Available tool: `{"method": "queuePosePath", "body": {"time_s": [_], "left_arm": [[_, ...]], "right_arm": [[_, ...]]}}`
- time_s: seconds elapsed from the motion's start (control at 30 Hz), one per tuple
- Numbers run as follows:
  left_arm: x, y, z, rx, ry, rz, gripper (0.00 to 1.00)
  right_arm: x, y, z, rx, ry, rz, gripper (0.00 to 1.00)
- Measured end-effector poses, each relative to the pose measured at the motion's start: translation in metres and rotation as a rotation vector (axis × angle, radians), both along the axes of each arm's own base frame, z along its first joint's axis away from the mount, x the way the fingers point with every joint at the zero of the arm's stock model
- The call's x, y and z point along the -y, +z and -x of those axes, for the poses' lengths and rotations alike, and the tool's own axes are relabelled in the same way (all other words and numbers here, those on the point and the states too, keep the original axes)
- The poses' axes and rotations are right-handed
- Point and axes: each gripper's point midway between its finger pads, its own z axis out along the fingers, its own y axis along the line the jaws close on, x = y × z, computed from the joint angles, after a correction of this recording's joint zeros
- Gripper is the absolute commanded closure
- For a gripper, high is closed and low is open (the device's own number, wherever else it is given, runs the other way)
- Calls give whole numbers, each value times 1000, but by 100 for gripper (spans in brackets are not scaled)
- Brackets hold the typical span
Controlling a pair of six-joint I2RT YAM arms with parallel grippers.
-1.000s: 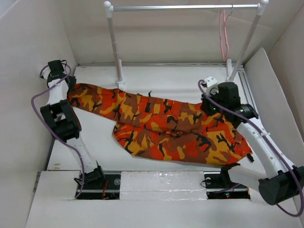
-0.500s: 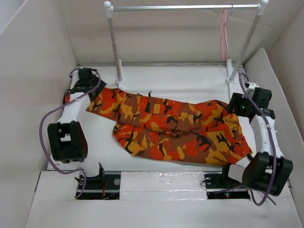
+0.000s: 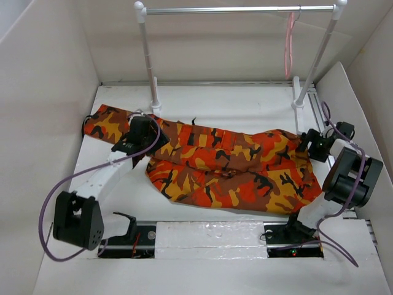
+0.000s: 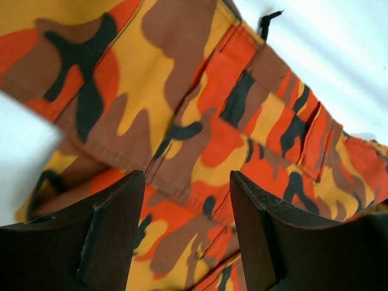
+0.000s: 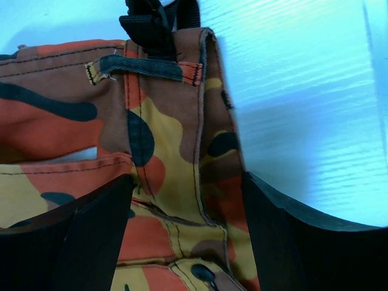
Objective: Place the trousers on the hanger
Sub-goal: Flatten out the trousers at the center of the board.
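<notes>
Up in the upper right of the top view, the hanger (image 3: 288,46) is dangling off the metal rail (image 3: 239,9), well apart from the trousers (image 3: 227,166), which lie flat across the middle of the tabletop (image 3: 245,101). So honestly none of the actual job looks done yet. Picking them up and draping them over the hanger is all left to do.

Left claw (image 3: 146,134) sits over the leg part at centre left, right claw (image 3: 310,142) over the waistband end at centre right. Both wrist views show the jaws spread wide with camo cloth between them, not clenched on anything. Can't tell if the tips touch the fabric.

Room-wise, the leg end runs close to the left wall (image 3: 49,92). The waist end is near the right rail post (image 3: 316,58) and the slanted right wall (image 3: 356,104), so it's tight out there. The free space looks like the bare tabletop behind the trousers, between the posts, plus a strip along the lower edge.
</notes>
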Motion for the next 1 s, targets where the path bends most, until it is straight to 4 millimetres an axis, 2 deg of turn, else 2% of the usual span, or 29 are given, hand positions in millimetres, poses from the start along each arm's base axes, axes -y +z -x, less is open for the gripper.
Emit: {"method": "queuePosePath", "body": {"time_s": [0.07,0.1,0.13,0.17,0.2,0.3,0.37,0.47,0.57,0.6,0.67,0.7,0.73,0.8,0.87,0.93,0.97,1.0], "left_arm": [[-7,2,14,2,0,-21,47],[-11,4,20,3,1,-33,47],[-15,5,25,5,5,-43,47],[-19,6,28,6,8,-48,47],[-22,5,31,2,12,-50,47],[-35,-6,40,-50,38,-67,48],[-40,-15,46,-95,48,-78,48],[-41,-25,54,-148,49,-84,48],[-42,-29,61,-184,50,-87,48],[-42,-31,63,-193,50,-88,48],[-43,-33,67,-212,51,-90,48],[-43,-34,69,-221,51,-91,48],[-43,-35,71,-231,50,-93,47],[-42,-37,75,-246,40,-86,46],[-37,-44,81,-265,17,-74,47],[-25,-51,93,-293,-36,-67,47],[-15,-55,99,-307,-80,-66,47],[-3,-59,106,-319,-127,-68,47]], "right_arm": [[-6,-4,-3,19,3,-35,43],[-9,-5,-4,33,0,-53,57],[-12,-6,-4,43,-3,-74,85],[-15,-7,-4,53,-9,-92,94],[-15,-8,-4,60,-24,-108,99],[-11,-2,-3,77,-78,-126,100],[-5,15,-5,111,-99,-100,100],[11,59,-18,175,-128,-27,100],[37,111,-42,266,-164,74,100],[48,125,-49,290,-184,112,96],[67,145,-60,314,-228,174,70],[77,150,-65,315,-253,200,53],[86,151,-68,310,-277,221,31],[95,144,-69,289,-296,231,25],[93,133,-68,248,-285,217,25],[77,126,-67,217,-241,200,35],[64,128,-69,224,-207,201,44],[45,131,-70,237,-157,203,70]]}}
